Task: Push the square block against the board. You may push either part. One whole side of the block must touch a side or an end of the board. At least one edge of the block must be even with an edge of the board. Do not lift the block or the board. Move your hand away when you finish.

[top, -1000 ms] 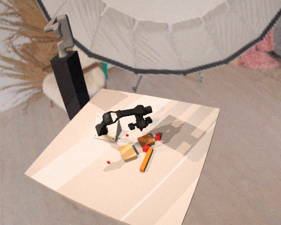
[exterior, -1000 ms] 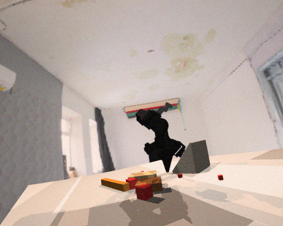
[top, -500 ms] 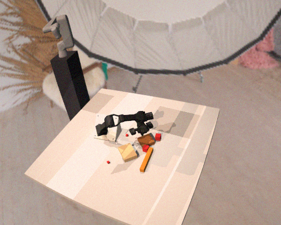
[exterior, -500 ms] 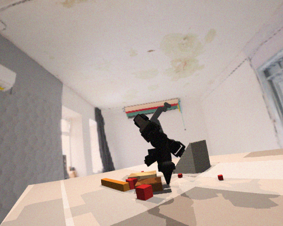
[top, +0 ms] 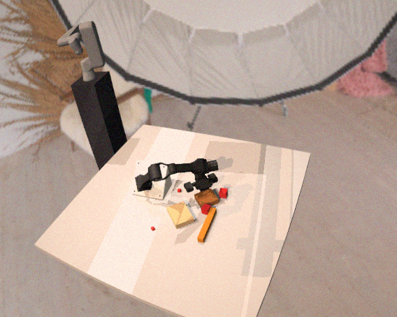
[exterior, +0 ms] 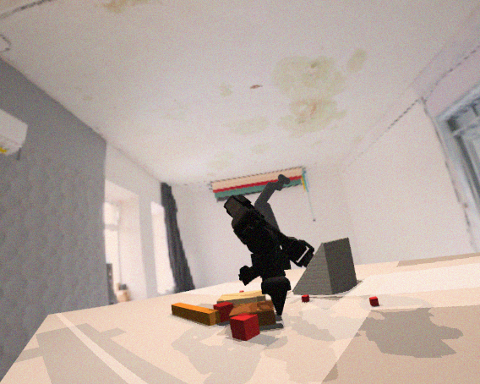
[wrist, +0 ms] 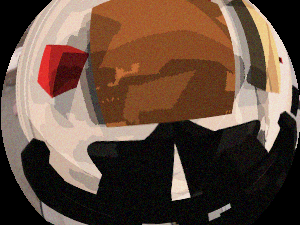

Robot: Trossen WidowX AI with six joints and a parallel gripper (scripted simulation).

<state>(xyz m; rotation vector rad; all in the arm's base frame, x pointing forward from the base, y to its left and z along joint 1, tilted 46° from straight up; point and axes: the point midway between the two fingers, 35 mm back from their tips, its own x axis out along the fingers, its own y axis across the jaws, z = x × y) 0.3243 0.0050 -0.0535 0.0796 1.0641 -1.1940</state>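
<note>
So the closed, empty claw (top: pixel 199 190) (exterior: pixel 280 314) (wrist: pixel 169 117) is hovering by the brown square block (top: pixel 207 197) (exterior: pixel 255 311) (wrist: pixel 162 64), maybe touching; it's sitting beside a red cube (top: pixel 206 209) (exterior: pixel 223 311), looking stiff, light and woodlike, so I'd be pushing low, mid-side, no gripping.

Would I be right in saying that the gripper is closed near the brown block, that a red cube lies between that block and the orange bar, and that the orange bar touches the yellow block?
Not quite: the top view shows a gap between the orange bar and the yellow block. The rest stands.
</note>
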